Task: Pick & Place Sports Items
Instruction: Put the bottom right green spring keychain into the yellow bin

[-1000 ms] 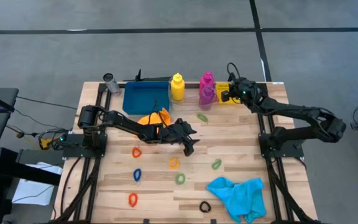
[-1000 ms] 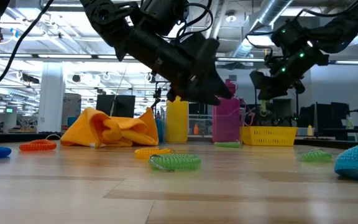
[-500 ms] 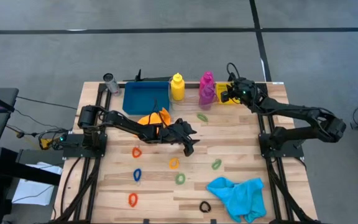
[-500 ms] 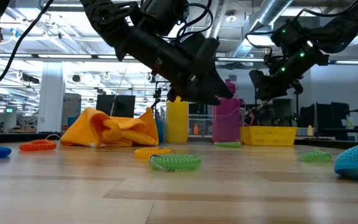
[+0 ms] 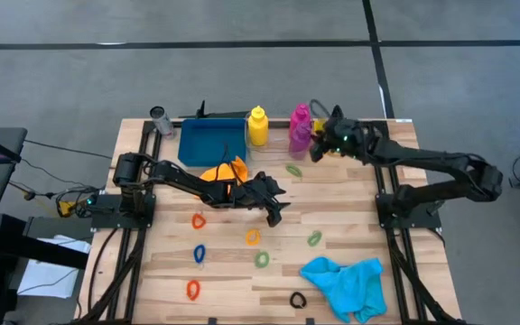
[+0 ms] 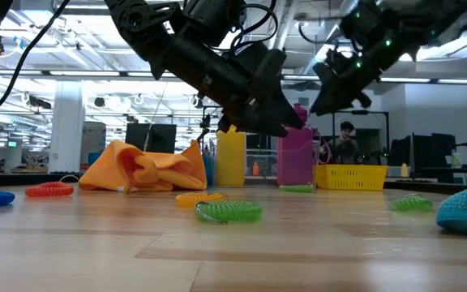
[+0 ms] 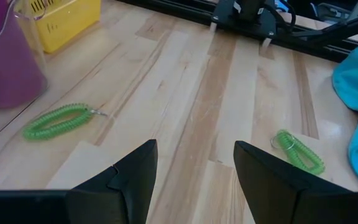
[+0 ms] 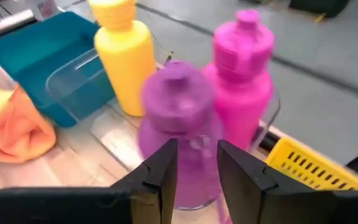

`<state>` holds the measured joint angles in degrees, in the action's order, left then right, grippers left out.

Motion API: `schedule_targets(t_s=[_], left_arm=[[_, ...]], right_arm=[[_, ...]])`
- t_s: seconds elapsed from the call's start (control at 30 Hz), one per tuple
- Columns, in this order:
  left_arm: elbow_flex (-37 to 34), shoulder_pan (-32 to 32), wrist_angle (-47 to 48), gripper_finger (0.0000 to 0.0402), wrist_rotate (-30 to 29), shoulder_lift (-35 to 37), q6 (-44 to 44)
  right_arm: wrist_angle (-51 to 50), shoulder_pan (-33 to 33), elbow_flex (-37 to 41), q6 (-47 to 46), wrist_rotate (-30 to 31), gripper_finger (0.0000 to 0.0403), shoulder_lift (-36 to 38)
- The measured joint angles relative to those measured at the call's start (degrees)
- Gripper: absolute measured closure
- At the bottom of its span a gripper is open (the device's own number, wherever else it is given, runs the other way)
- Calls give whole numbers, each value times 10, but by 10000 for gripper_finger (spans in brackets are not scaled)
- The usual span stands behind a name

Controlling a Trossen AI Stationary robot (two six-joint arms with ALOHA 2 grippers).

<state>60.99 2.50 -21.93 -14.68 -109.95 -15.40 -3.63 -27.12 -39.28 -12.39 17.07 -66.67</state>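
Tabletop's back edge: open right pincer (image 8: 194, 165) faces purple bottle (image 8: 178, 118); left pincer (image 7: 194, 171) open.

You are getting even, bright overhead light on the counter (image 5: 350, 194), casting only soft shadows. In the low view, ceiling lights (image 6: 39, 36) are glaring behind dark, silhouetted arms. In the right wrist view, the purple bottle (image 8: 178, 118) is smearing with blur, and the near fingers (image 8: 157, 177) are looking soft.
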Motion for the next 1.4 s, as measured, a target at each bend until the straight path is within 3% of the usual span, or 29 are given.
schedule_targets(t_s=[0.13,0.27,0.4,0.6,0.67,0.87,1.07,1.23,1.4], left_arm=[[0,0,0,192,-16,0,1],[0,-6,-4,192,-19,0,11],[0,-18,-8,192,-19,2,57],[0,-39,-14,192,-20,28,137],[0,-43,-14,192,-18,39,154],[0,-44,-7,192,46,74,211],[0,-44,-9,192,53,104,241],[0,-43,-41,192,53,107,232],[0,-42,-39,192,55,107,220]], right_arm=[[-1,84,0,24,124,297,0],[-3,146,0,44,160,297,1],[-30,192,0,47,148,297,1],[-111,235,0,11,43,297,1],[-123,254,5,-12,33,297,1],[-121,346,47,-73,107,297,1],[-116,448,96,-153,146,297,1],[-14,499,140,-156,143,297,1],[112,524,181,-137,37,297,1]])
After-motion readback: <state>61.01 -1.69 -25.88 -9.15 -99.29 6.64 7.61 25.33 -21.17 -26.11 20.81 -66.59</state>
